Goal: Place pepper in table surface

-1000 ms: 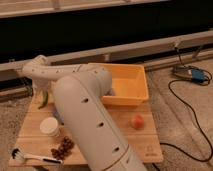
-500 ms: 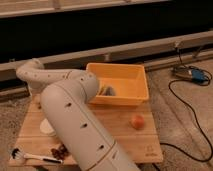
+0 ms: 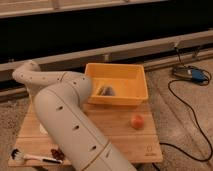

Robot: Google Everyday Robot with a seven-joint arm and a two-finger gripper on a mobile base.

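The gripper is hidden behind the arm (image 3: 60, 115) near the table's (image 3: 112, 127) left edge, so I cannot tell if it is apart or clamped. The pepper is hidden too. Released that close to the edge, it could roll off.

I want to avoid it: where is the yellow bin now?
In the camera view, the yellow bin sits at the far edge of the table surface, right of centre, just behind the orange fruit. The gripper is not visible.
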